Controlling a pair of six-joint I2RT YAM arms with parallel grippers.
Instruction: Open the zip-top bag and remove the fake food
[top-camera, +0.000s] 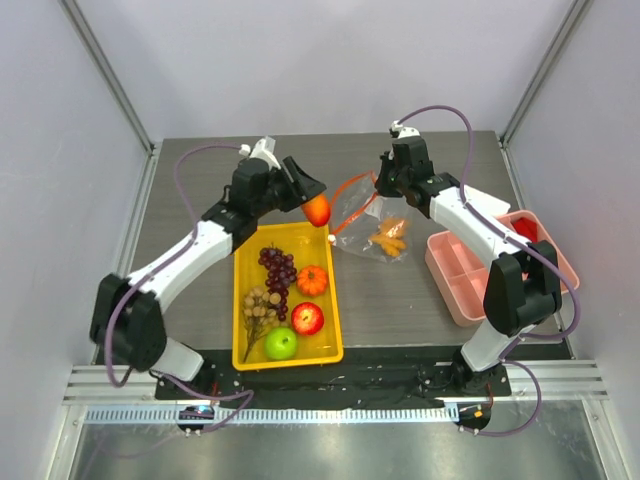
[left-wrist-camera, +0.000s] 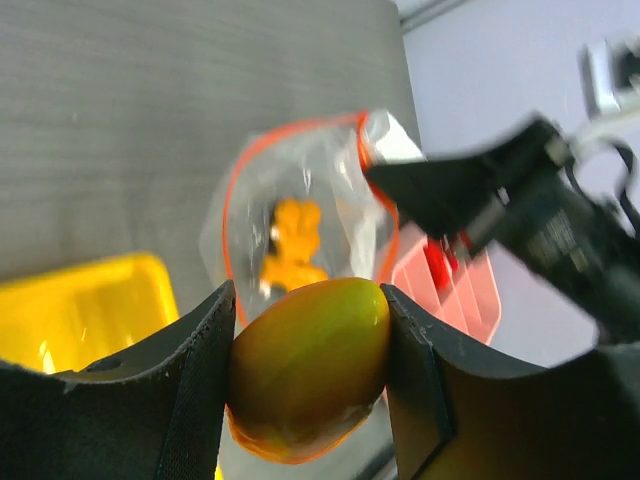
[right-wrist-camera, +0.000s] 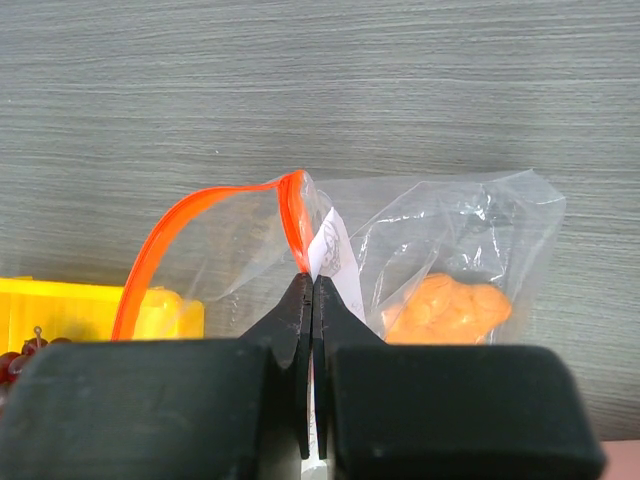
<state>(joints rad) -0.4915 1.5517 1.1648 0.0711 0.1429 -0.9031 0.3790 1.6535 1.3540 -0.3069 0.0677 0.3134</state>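
**Top view.** The left gripper (top-camera: 312, 206) hangs over the far end of the yellow tray (top-camera: 238, 300), clamped on an orange-and-green fruit piece (top-camera: 317, 211). The right gripper (top-camera: 378, 186) sits at the mouth of the zip-top bag (top-camera: 368, 228). The bag is over the dark table (top-camera: 400, 310), between the yellow tray and a pink compartment tray (top-camera: 448, 272). Only this view shows all that the yellow tray holds: a purple grape bunch (top-camera: 278, 268), an orange pumpkin (top-camera: 312, 281), a tan cluster (top-camera: 258, 305), a red apple (top-camera: 307, 318) and a green apple (top-camera: 281, 344). The right arm crosses over part of the pink tray.

**Left wrist view.** Two black fingers (left-wrist-camera: 200, 370) press the fruit piece from either side, and it fills the gap between them. Beyond it, blurred, the bag's mouth stands open as an orange-red loop with an orange piece (left-wrist-camera: 293, 245) inside. The held fruit hides the bag's lower part. A red piece (left-wrist-camera: 437, 262) lies in a compartment of the pink tray.

**Right wrist view.** The jaws are pressed together on the bag's film just beside the zip strip (right-wrist-camera: 180, 225) — a pinch the top view leaves unclear. The orange piece rests low in the bag, to the right of the jaws. The gripper's own body blocks the lower part of the view, and a corner of the yellow tray shows at the left edge.
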